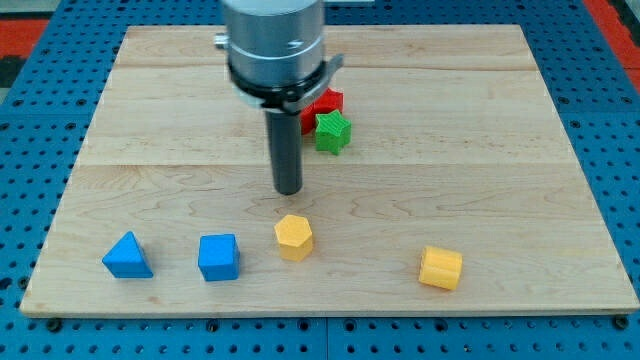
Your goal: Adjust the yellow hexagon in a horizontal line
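The yellow hexagon point(294, 237) lies on the wooden board point(480, 160) near the view's bottom, a little left of centre. My tip point(288, 190) stands just above it in the view, apart from it by a small gap. A blue cube point(218, 257) and a blue triangle point(127, 256) lie to the hexagon's left, slightly lower in the view. A yellow cube point(441, 268) lies to its right, also slightly lower.
A green star-shaped block point(333, 131) and a red block point(325, 103) sit together near the board's middle top, partly hidden by the arm's grey body point(273, 45). A blue pegboard point(610, 120) surrounds the board.
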